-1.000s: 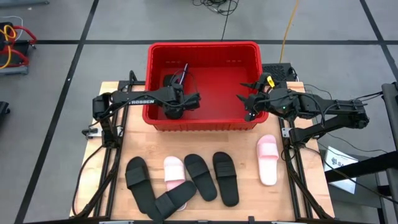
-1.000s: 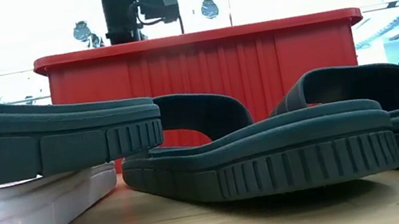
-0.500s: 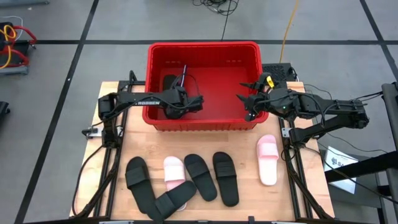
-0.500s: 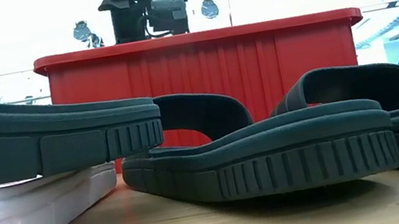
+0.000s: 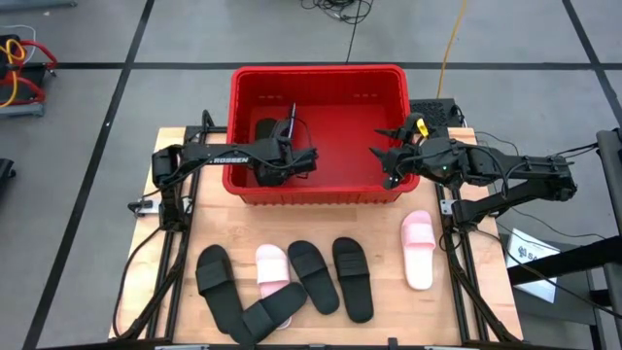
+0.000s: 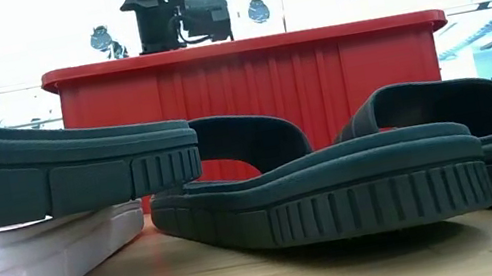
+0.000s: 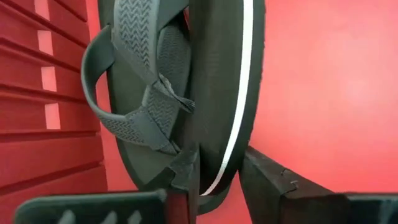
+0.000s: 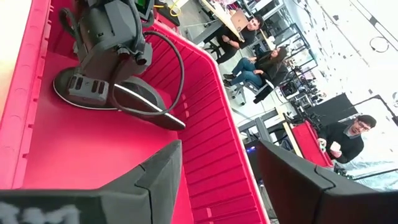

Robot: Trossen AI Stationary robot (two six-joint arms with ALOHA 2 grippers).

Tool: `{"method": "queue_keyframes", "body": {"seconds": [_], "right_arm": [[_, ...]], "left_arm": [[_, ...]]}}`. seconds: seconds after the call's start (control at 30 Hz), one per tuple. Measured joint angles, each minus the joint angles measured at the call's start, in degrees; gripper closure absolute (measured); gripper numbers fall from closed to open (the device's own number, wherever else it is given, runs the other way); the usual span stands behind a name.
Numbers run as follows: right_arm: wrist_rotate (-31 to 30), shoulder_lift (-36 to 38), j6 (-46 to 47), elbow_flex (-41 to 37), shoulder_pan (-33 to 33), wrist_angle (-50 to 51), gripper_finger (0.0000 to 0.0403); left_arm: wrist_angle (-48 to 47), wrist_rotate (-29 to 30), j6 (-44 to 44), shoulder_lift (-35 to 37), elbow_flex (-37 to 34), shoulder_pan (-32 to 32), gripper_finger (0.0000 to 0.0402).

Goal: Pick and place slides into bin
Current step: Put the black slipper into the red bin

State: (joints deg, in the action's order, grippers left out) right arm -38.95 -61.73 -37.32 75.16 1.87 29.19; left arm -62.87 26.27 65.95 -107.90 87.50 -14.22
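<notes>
- Step: release. Left gripper [image 5: 275, 165], inside the bin [image 5: 316, 72], jaws parting around a black flip-flop [image 7: 186, 93]; judged next move: lift clear.
- Right gripper [image 5: 389, 165]: jaws wide, empty, at bin's 3 o'clock wall.
- Table [image 5: 389, 311], 6 o'clock of bin: four black slides [image 5: 352, 277], two pink [image 5: 418, 248].

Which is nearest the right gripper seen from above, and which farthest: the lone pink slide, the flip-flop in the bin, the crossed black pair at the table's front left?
From the right gripper:
1. Pink slide, just in front, right side.
2. Flip-flop, across the bin, left side.
3. Crossed black pair, front left corner.
</notes>
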Motion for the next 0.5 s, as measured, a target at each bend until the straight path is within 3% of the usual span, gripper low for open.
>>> {"method": "queue_keyframes", "body": {"seconds": [0.3,0.5], "right_arm": [[-0.01,0.0,0.0,0.0,0.0,-0.94,0.0205],[-0.01,0.0,0.56,0.0,-0.01,-1.03,0.0206]], "left_arm": [[0.08,-3.64,-0.93,0.21,0.0,0.0,0.0244],[-0.2,-7.21,-1.26,1.78,-0.02,0.0,0.0232]]}}
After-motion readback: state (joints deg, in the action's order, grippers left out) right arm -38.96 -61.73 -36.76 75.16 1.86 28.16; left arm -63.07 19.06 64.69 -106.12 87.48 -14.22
